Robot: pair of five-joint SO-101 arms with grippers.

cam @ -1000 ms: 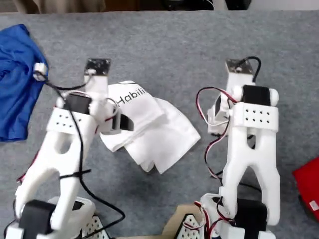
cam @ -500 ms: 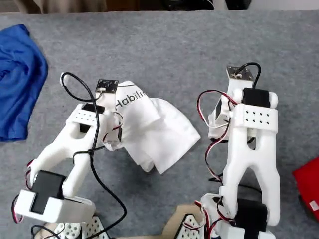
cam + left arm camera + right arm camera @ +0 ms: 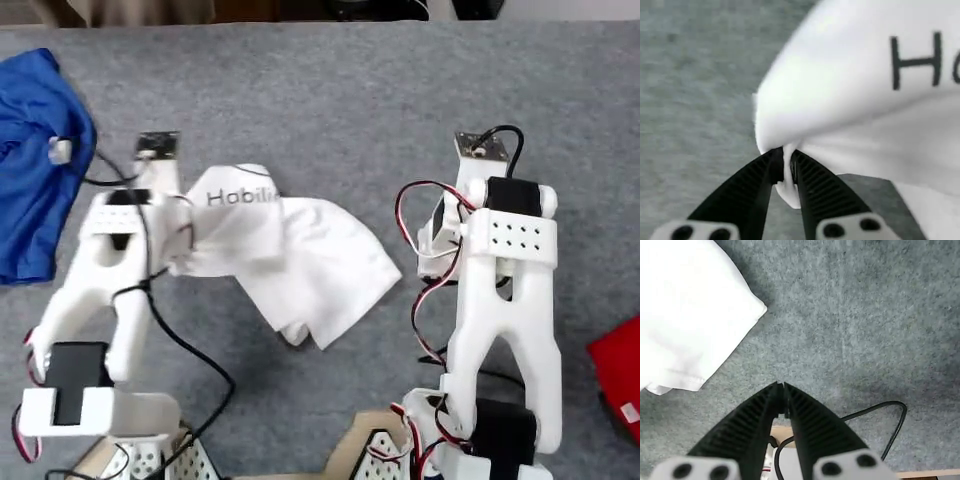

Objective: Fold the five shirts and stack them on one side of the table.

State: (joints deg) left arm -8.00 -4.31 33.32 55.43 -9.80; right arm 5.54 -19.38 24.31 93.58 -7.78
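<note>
The left hand (image 3: 784, 167) is pinched tight on an edge of the white shirt (image 3: 300, 250) and has pulled it to the left, toward the blue shirt (image 3: 35, 170). A second ago this arm was over the white shirt; now it is off to the side and the part with letters is stretched out. The white shirt lies in the middle of the desk (image 3: 350, 90), still crumpled. The right hand (image 3: 782, 392) is closed on nothing, over bare desk by the shirt's corner, and has not moved. The fold looks only just begun
</note>
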